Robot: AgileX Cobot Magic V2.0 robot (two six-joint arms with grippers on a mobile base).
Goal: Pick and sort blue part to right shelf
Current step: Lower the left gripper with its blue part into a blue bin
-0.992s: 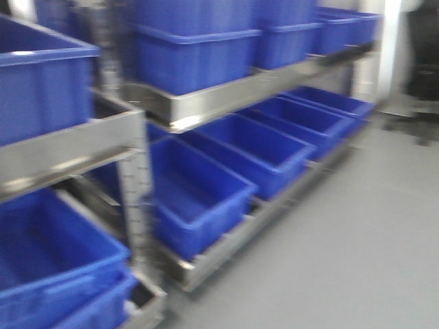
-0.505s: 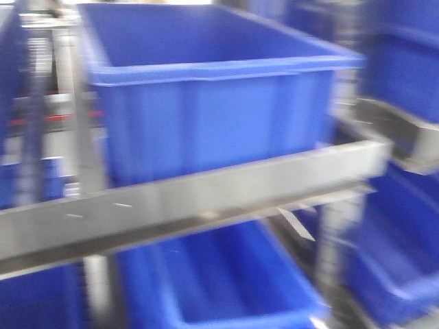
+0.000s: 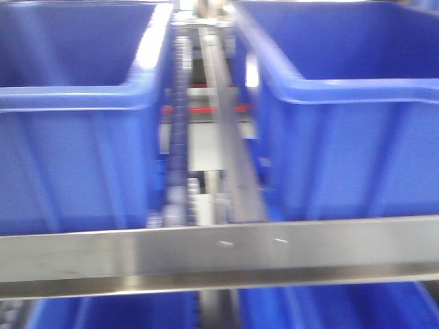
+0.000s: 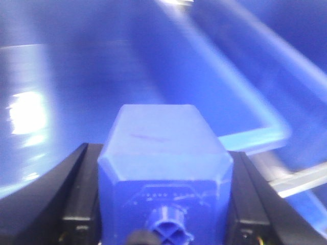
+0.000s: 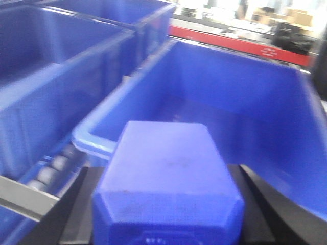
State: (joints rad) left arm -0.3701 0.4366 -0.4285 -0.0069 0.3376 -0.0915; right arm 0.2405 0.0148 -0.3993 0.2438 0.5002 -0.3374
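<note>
Blue part (image 4: 162, 153) clamped in left tool (image 4: 163, 204); right tool (image 5: 168, 214) clamps another blue part (image 5: 166, 173) above bin (image 5: 230, 97).

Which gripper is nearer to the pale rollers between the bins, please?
Right, it seems. The right gripper, jaws shut on a blue part, has the rollers close beside it; around the left gripper only blue bins and a metal shelf rail show.
</note>
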